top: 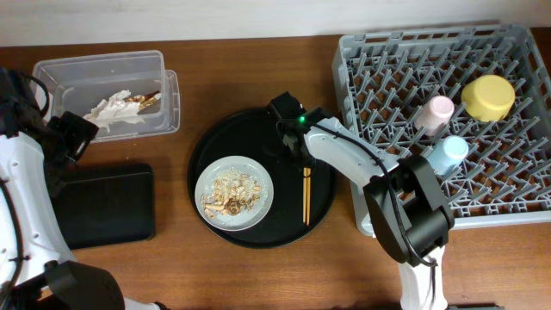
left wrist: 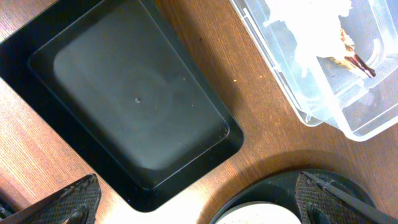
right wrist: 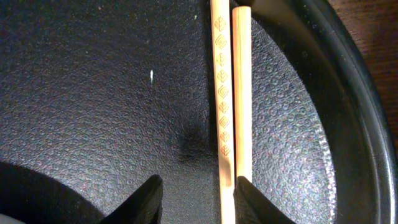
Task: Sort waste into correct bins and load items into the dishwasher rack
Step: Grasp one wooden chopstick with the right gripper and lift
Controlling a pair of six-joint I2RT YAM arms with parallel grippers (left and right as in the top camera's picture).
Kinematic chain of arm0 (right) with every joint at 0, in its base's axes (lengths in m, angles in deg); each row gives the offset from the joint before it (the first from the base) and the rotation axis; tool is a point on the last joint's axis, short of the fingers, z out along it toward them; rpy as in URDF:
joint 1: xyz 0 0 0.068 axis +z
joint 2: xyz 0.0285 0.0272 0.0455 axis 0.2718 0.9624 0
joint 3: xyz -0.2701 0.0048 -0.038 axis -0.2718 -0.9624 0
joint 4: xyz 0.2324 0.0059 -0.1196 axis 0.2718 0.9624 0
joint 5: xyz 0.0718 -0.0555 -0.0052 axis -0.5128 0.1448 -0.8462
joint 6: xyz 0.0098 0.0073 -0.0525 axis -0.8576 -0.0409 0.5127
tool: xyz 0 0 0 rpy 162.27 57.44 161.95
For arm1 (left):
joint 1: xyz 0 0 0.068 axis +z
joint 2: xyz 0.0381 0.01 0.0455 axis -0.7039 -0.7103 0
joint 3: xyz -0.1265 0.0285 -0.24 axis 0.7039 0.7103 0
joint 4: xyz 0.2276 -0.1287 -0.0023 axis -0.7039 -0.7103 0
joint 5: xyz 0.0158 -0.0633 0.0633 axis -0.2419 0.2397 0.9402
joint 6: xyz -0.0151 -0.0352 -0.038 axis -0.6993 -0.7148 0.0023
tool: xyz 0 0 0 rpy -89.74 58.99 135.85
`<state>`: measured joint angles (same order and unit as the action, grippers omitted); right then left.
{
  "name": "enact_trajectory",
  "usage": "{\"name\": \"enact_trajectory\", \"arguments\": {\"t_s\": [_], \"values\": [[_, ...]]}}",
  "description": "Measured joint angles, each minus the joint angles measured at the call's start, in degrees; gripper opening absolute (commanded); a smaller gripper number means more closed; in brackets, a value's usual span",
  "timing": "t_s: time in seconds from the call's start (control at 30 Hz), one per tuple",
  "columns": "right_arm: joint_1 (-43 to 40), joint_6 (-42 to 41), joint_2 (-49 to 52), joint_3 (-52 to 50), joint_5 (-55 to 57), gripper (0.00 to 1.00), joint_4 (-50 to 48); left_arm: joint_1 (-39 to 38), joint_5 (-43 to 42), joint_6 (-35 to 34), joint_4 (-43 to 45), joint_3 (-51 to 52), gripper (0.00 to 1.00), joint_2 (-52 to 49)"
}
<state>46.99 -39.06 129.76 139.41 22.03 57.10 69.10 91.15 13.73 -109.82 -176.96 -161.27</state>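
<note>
Wooden chopsticks [top: 306,194] lie on the right side of the large round black tray [top: 258,129]. My right gripper [top: 293,142] is open, low over their far end. In the right wrist view the chopsticks [right wrist: 231,93] run to my jaws [right wrist: 196,202], one stick inside the gap by the right finger. The pale grey plate [top: 225,169] holds beige food bits [top: 231,195]. The clear tub [top: 60,73] holds white-and-gold wrapper scraps [top: 116,108]. My left gripper [top: 73,138] is open and empty above the shallow black tray [top: 103,207]. Pink cup [top: 435,112], light-blue cup [top: 448,155] and yellow bowl [top: 488,96] sit in the grey rack [top: 387,77].
In the left wrist view my jaws [left wrist: 202,208] hang over bare wood between the shallow black tray [left wrist: 134,99], the clear tub [left wrist: 323,106] with scraps [left wrist: 311,37], and the round tray's rim [left wrist: 280,186]. The rack stands close to the round tray's right side.
</note>
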Motion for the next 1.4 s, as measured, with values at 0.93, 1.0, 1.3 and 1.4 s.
{"name": "enact_trajectory", "arguments": {"t_s": [0.93,1.0,1.3,1.4], "values": [[0.02,0.02,0.02,-3.28,0.0,0.32,-4.0,0.0,0.0,0.0,0.0,0.0,0.99,0.0],[0.0,-0.2,0.02,-3.34,0.26,0.19,-3.93,0.0,0.0,0.0,0.0,0.0,0.99,0.0],[-0.11,0.11,0.0,-2.93,0.57,0.04,-2.84,0.0,0.0,0.0,0.0,0.0,0.99,0.0],[-0.17,0.2,0.0,-0.92,-0.76,0.04,1.92,0.0,0.0,0.0,0.02,0.0,0.99,0.0]]}}
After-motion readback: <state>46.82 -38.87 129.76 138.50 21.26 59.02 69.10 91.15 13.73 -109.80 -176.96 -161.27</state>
